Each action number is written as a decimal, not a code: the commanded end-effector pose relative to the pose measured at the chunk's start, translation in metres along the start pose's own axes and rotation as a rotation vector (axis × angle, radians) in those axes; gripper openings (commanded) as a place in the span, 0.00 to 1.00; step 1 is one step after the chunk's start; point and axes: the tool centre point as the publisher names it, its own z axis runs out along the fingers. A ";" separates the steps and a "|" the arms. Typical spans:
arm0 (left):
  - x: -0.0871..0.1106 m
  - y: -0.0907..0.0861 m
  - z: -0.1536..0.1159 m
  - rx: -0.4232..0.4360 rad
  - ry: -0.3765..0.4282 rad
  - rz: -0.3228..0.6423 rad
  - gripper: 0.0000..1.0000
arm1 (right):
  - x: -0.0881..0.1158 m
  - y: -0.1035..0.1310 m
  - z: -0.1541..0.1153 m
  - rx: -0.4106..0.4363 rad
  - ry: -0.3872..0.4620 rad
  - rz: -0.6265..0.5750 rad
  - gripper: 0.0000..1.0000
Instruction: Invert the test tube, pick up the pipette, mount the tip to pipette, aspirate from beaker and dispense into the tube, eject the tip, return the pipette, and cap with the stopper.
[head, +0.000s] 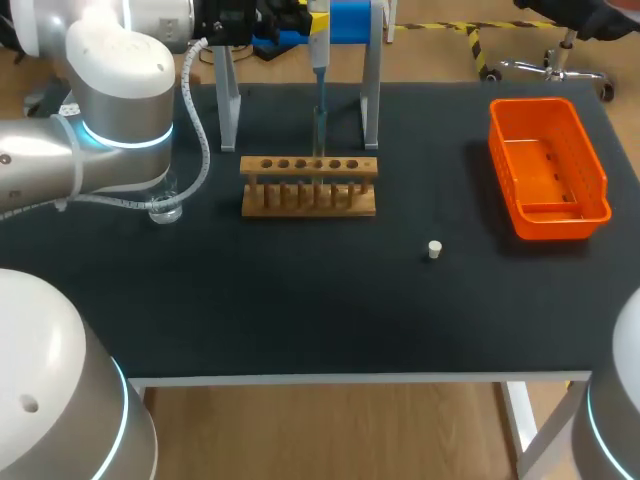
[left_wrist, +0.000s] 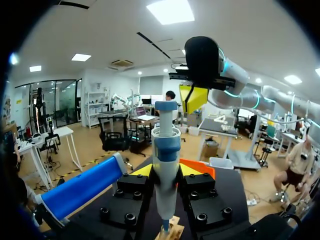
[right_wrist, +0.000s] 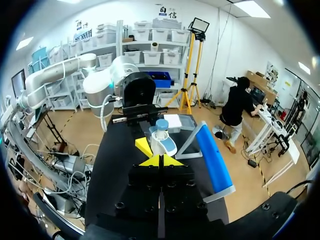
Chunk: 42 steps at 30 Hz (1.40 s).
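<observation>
My left gripper (left_wrist: 166, 172) is shut on the pipette (left_wrist: 166, 150), a yellow tip on each side of its white and blue body. The pipette (head: 318, 60) hangs upright with its mounted tip (head: 320, 125) reaching down to a middle hole of the wooden rack (head: 309, 186); I cannot make out the test tube there. My right gripper (right_wrist: 161, 161) is shut and empty, just above the pipette's top (right_wrist: 161, 136); from the left wrist it shows as the right gripper (left_wrist: 192, 98) beside the plunger. The beaker (head: 165, 208) stands left of the rack, partly behind my left arm. The white stopper (head: 434, 249) lies on the table.
The pipette stand (head: 371, 100), grey legs with a blue bar, straddles the space behind the rack. An orange bin (head: 547, 165) sits at the table's right side. My left arm's elbow (head: 120, 100) hangs over the table's left part.
</observation>
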 end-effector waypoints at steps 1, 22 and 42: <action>0.000 0.001 0.001 0.005 -0.002 0.001 0.00 | -0.001 0.001 -0.001 0.005 0.003 0.001 0.00; 0.000 0.001 0.001 0.005 -0.002 0.001 0.00 | -0.003 0.028 -0.001 -0.020 -0.002 0.096 0.00; 0.000 0.001 0.001 0.005 -0.002 0.001 0.00 | -0.006 0.056 0.024 -0.054 -0.001 0.104 0.00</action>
